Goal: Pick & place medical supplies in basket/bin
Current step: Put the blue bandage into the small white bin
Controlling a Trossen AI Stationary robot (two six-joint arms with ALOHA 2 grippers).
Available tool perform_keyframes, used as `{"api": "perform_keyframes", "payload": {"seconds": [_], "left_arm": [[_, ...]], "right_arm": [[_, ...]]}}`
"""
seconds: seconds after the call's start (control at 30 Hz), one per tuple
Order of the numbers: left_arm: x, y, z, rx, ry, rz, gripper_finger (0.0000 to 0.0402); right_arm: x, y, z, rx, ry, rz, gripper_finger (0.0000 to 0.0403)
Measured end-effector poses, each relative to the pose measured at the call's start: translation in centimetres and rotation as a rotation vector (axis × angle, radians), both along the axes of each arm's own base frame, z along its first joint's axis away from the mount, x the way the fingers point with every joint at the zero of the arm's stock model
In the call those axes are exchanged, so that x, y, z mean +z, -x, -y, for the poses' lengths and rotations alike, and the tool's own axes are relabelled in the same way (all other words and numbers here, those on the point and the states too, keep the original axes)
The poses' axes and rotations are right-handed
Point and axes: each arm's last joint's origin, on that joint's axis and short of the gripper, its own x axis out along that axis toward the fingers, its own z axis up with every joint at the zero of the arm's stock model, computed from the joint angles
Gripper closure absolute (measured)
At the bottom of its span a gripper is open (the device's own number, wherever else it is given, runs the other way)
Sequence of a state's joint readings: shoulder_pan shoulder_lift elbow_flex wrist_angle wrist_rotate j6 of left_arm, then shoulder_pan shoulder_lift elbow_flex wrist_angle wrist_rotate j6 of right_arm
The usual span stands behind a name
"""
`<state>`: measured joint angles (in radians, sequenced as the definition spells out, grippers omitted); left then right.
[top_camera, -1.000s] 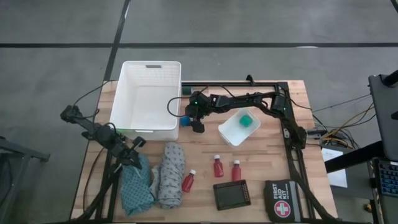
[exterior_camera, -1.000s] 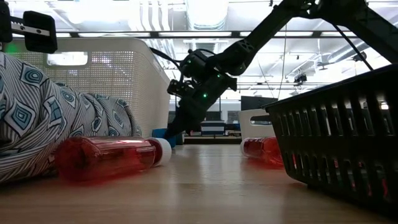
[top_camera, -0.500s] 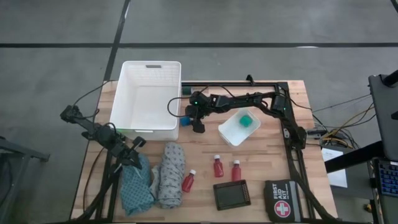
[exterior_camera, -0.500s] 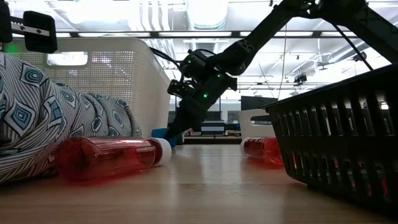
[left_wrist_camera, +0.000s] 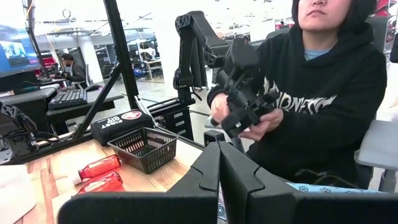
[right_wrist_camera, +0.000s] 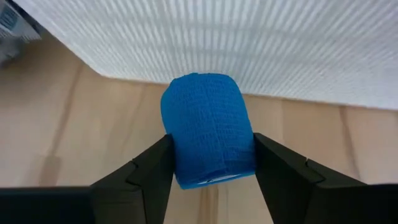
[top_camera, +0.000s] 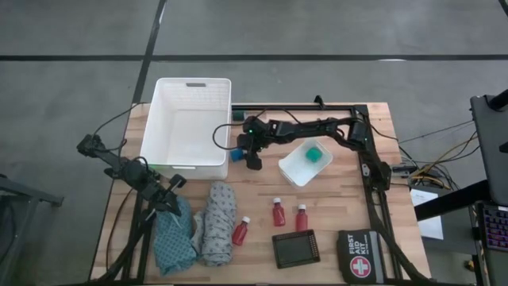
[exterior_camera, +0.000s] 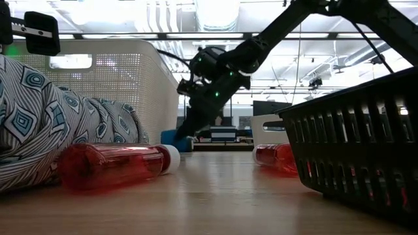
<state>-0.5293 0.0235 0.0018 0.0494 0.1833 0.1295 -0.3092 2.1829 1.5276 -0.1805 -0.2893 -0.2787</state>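
Right pincer [right_wrist_camera: 208, 163] clamps blue roll [right_wrist_camera: 208, 127] beside basket wall [right_wrist_camera: 261, 43].

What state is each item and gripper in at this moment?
Blue roll: on the table beside the basket, between the right gripper's fingers.
Right gripper: shut on the roll.
Left gripper: shut, holding nothing.
White basket: empty.
Three red bottles: lying on the table.

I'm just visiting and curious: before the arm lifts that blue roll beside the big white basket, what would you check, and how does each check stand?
1. Right gripper jaws on both sides of the blue roll: ok.
2. Grip firm enough to lift: cannot tell.
3. Roll clear of the basket wall: cannot tell.
4. Basket has free space: ok.
5. Left gripper out of the way, by the cloths: ok.
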Motion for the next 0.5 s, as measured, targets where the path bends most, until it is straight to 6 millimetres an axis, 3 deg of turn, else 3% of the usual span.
{"api": "perform_keyframes", "payload": {"seconds": [0.3,0.5], "left_arm": [[0.0,0.0,0.0,0.0,0.0,0.0,0.0396],[0.0,0.0,0.0,0.0,0.0,0.0,0.0396]], "right_arm": [[4.2,1.0,-0.8,-0.107,-0.097,0.02,0.0205],[7.7,2.3,-2.9,-0.171,-0.046,-0.006,0.0205]]}}
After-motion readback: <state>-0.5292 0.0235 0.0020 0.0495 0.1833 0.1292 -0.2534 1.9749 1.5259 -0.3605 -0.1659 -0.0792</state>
